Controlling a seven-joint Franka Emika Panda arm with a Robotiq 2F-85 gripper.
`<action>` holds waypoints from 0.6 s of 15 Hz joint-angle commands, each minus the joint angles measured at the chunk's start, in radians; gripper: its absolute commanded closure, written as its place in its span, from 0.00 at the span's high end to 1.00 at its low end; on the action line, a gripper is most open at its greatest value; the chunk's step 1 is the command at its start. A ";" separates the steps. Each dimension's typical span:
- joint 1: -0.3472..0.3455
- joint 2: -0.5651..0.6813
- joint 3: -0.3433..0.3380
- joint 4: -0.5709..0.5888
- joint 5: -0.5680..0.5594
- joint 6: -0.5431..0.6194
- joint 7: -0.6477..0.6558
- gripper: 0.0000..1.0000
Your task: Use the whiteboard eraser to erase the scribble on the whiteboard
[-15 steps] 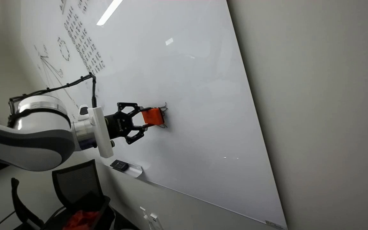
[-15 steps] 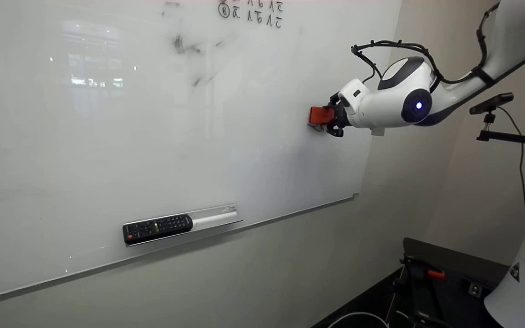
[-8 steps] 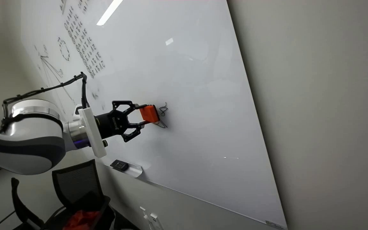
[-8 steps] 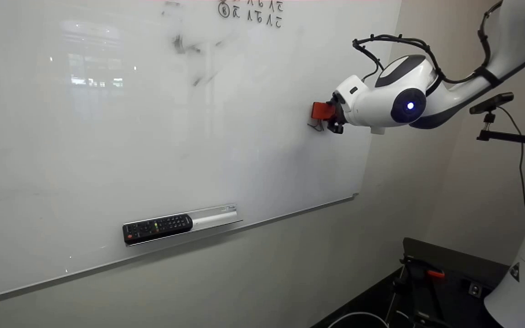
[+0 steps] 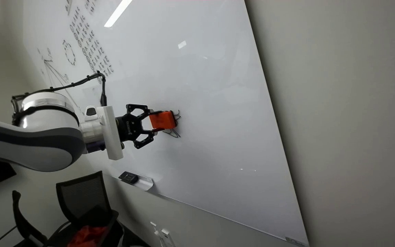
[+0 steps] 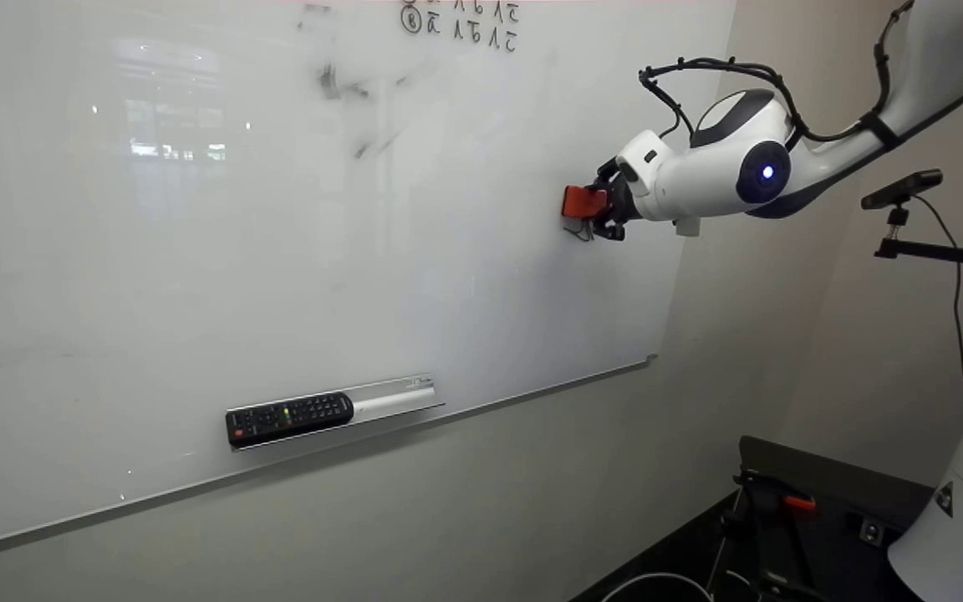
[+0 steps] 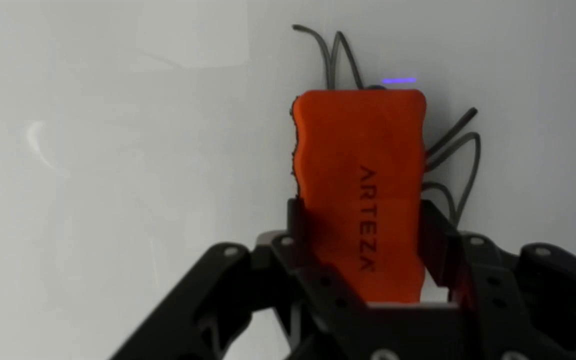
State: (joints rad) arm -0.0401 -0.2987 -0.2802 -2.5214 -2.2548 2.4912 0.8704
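Note:
My gripper (image 5: 158,121) is shut on the orange-red eraser (image 5: 163,120), a block with a dark pad edge. In an exterior view the gripper (image 6: 603,207) and eraser (image 6: 583,201) are at the right part of the whiteboard (image 6: 465,251). In the wrist view the gripper (image 7: 360,220) has a finger on each side of the eraser (image 7: 363,145). The scribble (image 7: 451,132) sticks out above and right of the eraser, which hides its middle. Scribble lines (image 6: 579,234) also show under the eraser in an exterior view. I cannot tell whether the pad touches the board.
A tray (image 6: 394,401) with a black remote (image 6: 289,418) is fixed low on the whiteboard. Rows of writing (image 5: 89,44) and dark smudges (image 6: 328,81) are elsewhere on it. A black chair (image 5: 82,195) stands below the arm. A camera (image 6: 899,191) on a stand is beside the arm.
The gripper with the eraser drew back from the board half a second ago and is now closer to it again, slightly higher than a second ago. The scribble's visible lines look unchanged.

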 commanded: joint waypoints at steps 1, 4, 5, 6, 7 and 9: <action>-0.001 0.141 -0.060 0.101 -0.087 0.162 0.041 0.31; 0.021 0.227 -0.106 0.123 -0.157 0.218 0.096 0.31; 0.025 0.263 -0.114 0.130 -0.179 0.216 0.125 0.31; 0.026 0.284 -0.117 0.131 -0.194 0.203 0.143 0.31; 0.025 0.291 -0.117 0.130 -0.209 0.188 0.167 0.31; 0.019 0.269 -0.114 0.123 -0.241 0.173 0.208 0.31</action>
State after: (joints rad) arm -0.0236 -0.1330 -0.3727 -2.4921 -2.4380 2.6730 0.9983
